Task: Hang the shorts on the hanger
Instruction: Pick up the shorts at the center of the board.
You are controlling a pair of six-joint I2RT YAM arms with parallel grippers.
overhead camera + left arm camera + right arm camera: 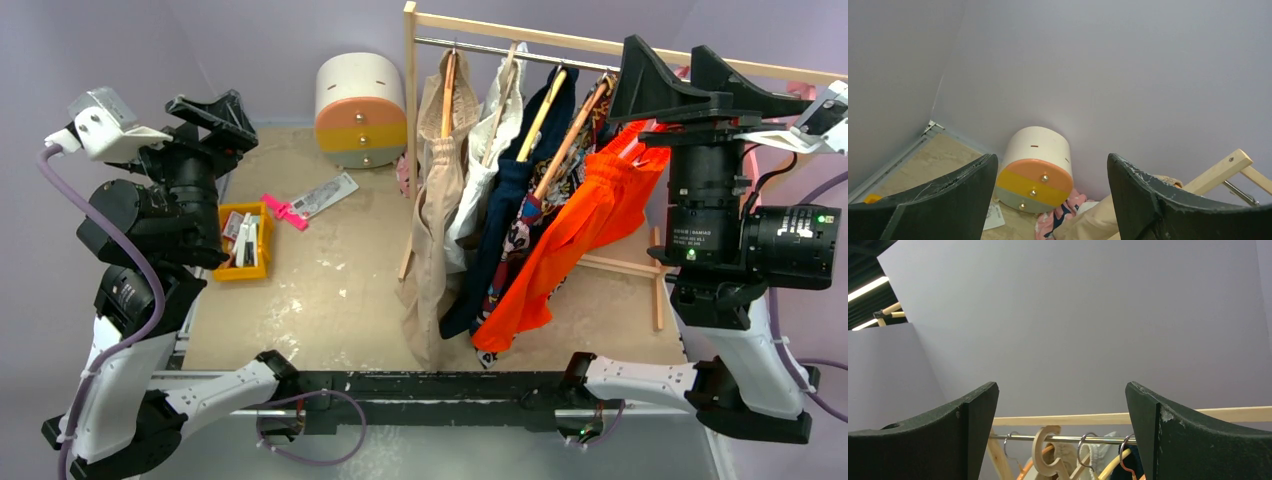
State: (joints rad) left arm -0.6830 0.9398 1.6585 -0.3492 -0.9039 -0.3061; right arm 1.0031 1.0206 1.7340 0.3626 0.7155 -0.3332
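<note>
Left gripper (215,110), well left of the rack (520,38), and right gripper (690,75), up by its right end, both gape empty. Shorts (1063,212) hang near the rack's right end.

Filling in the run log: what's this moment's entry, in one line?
left hand open, empty | right hand open, empty | shorts hanging on rack | hanging done

You've got one clothes rack (409,100) on counter (330,300). Five garments on it: one beige (432,230), one white (468,215), one navy (497,240), one dark patterned (520,238), one orange (580,240). Left of rack: one round drawer unit (361,110), three drawers; one yellow bin (225,272); one pink plastic item (285,212); one printed card (325,195). One patterned pink cloth at rack foot. Two hands: left hand (1051,160), right hand (1062,387).
</note>
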